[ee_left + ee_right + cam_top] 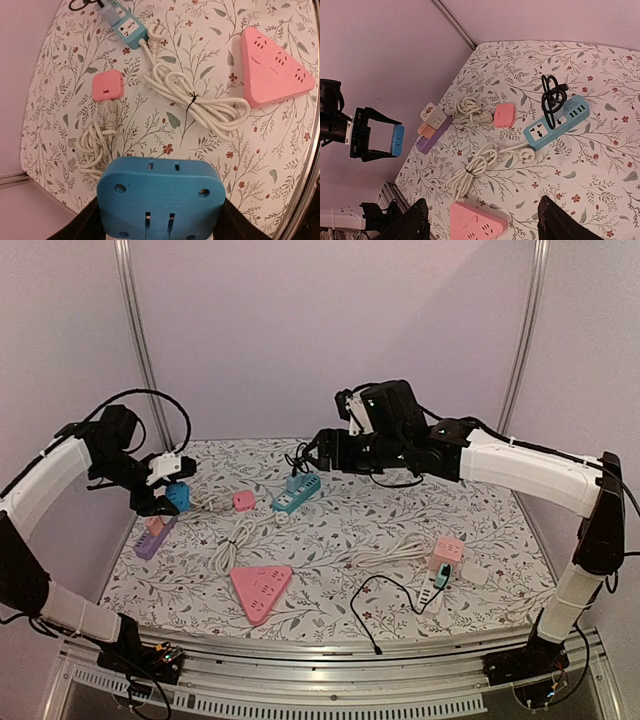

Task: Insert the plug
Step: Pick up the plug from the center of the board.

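My left gripper (pixel 168 490) is shut on a blue adapter block (pixel 178 496) and holds it above the table's left edge. In the left wrist view the block (pixel 160 192) fills the space between the jaws of the left gripper (pixel 161 222), its slotted faces toward the camera. The right wrist view also shows the block (pixel 397 141). My right gripper (pixel 325 450) is open and empty, high above the teal power strip (pixel 297 492). That strip's white plug (pixel 526 156) lies loose beside it, on a bundled white cable (pixel 475 167).
A pink triangular socket strip (pixel 261 587) lies at the front. A small pink square socket (pixel 243 501) with coiled cord lies mid-left. A purple strip (pixel 152 540) with adapters lies at the left edge. A pink cube socket (pixel 446 552) and a black cable (pixel 395 600) lie at the right.
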Available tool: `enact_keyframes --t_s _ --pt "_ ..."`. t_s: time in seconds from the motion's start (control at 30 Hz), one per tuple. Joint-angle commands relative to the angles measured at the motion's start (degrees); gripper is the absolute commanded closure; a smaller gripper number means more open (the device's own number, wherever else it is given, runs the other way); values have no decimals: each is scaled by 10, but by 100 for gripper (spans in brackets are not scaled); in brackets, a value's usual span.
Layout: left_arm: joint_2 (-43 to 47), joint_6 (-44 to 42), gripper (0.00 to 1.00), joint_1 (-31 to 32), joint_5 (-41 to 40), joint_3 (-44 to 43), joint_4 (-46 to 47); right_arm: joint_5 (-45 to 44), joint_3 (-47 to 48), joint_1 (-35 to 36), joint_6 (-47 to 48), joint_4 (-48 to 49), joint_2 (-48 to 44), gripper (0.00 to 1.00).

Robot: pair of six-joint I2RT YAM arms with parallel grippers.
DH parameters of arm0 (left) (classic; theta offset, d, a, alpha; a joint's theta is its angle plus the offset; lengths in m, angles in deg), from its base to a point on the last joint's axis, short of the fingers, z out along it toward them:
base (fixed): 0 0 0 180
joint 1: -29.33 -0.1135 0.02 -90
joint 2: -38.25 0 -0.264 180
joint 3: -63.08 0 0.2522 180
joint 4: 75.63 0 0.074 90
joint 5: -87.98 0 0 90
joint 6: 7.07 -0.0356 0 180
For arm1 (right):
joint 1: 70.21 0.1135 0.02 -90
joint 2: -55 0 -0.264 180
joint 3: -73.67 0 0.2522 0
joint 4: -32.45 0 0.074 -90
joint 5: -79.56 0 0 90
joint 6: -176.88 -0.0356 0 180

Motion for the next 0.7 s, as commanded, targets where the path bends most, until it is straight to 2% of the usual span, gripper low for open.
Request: enact_keyframes --t_s 0.0,0.13,0.2,0.33,0.47,0.67 --pt "29 26 61 2 119 -30 -126 67 52 17 -30 33 62 27" --pt "43 115 64 32 217 -51 -111 123 101 36 -45 70 111 28" --pt "39 161 65 53 232 -60 -82 172 109 39 -86 130 142 28" --pt "22 211 65 116 162 -59 -31 206 122 46 -178 214 189 31" --pt "6 213 65 159 110 -50 -12 212 147 59 -187 218 216 31" --pt "-14 225 65 195 92 -60 10 220 151 62 -230 218 262 31"
